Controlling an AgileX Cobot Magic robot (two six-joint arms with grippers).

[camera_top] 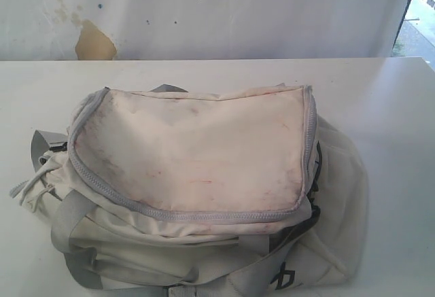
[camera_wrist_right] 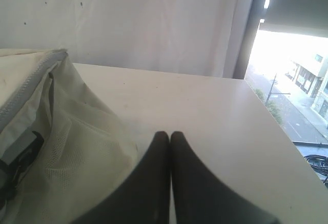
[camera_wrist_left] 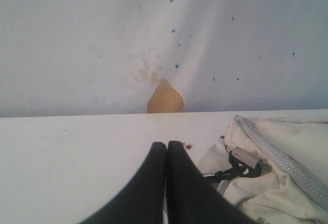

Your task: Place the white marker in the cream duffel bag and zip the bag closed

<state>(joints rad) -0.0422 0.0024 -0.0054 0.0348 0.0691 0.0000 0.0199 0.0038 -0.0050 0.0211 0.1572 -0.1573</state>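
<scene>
The cream duffel bag (camera_top: 197,175) lies in the middle of the white table (camera_top: 380,93), its stained top flap down and edged by the grey zipper (camera_top: 102,185). The white marker is out of view. Neither gripper shows in the exterior view. My left gripper (camera_wrist_left: 166,144) is shut with nothing between its black fingers; it hovers over bare table beside the bag's (camera_wrist_left: 277,167) strap end and a black buckle (camera_wrist_left: 238,167). My right gripper (camera_wrist_right: 169,134) is also shut and empty, above the table beside the bag's mesh side pocket (camera_wrist_right: 66,162).
A white wall with a tan patch (camera_top: 94,42) runs behind the table's far edge. Grey straps (camera_top: 68,229) hang off the bag's near side. The table's right edge (camera_wrist_right: 287,142) borders a bright window opening (camera_wrist_right: 292,70).
</scene>
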